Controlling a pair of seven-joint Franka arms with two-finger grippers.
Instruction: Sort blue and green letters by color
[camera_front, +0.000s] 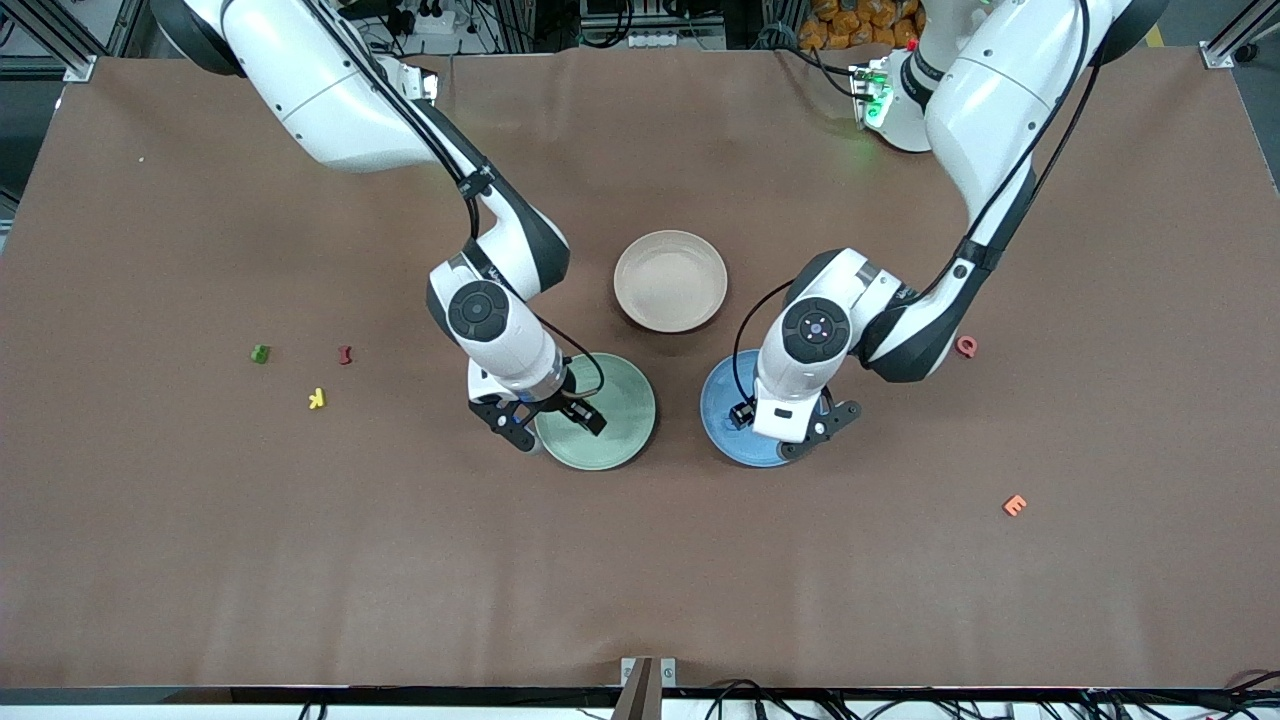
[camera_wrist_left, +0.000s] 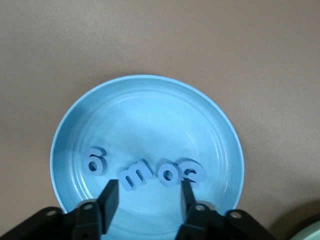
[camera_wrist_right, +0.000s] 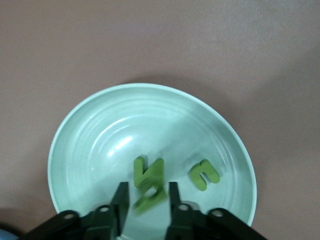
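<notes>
While both arms are reaching down over the middle of the desk, the left gripper (camera_wrist_left: 148, 192) is hanging low over the blue plate (camera_wrist_left: 150, 100) with its fingers (camera_wrist_left: 111, 196) spread apart and nothing between them. Four blue letters (camera_wrist_left: 135, 175) are lying in a row inside that plate, just under the fingertips. The right gripper (camera_wrist_right: 146, 196) is hanging over the green plate (camera_wrist_right: 100, 130), its jaws parted; a blurred green letter (camera_wrist_right: 148, 200) is sitting in the gap between the fingers, and I cannot tell whether they are touching it. Two more green letters (camera_wrist_right: 148, 173) are resting in that plate, one beside the gripper and one a little apart. Another green letter (camera_front: 260, 353) is lying on the bare desk well toward the right arm's end, near a red letter (camera_front: 345, 354) and a yellow letter (camera_front: 317, 398). A beige bowl (camera_front: 670, 280) is sitting between the two arms, farther from the front camera than both plates. Toward the left arm's end, a pink letter (camera_front: 966, 346) and an orange letter (camera_front: 1014, 505) are lying on the desk
</notes>
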